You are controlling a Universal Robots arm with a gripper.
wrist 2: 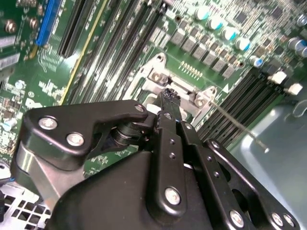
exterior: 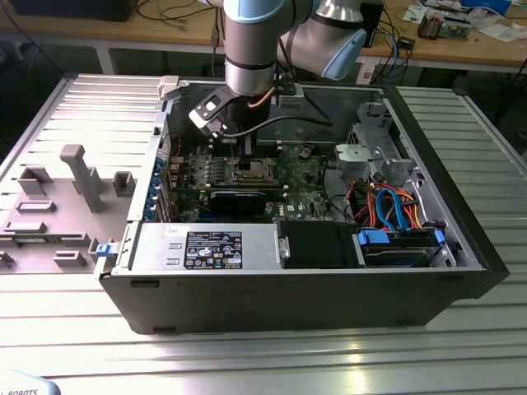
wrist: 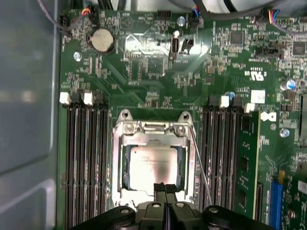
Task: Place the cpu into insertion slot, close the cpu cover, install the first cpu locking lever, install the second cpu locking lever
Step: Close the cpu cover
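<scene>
In the exterior view I see my end effector (exterior: 244, 156) inside the open case (exterior: 288, 288) at the desk's (exterior: 247, 354) middle; in the second wrist view it's clenched empty at the shiny cpu cover (wrist 2: 154, 79); in the first wrist view the dull silver-grey cpu (wrist: 153, 167) lies flat in the insertion slot (wrist: 125, 168).
</scene>
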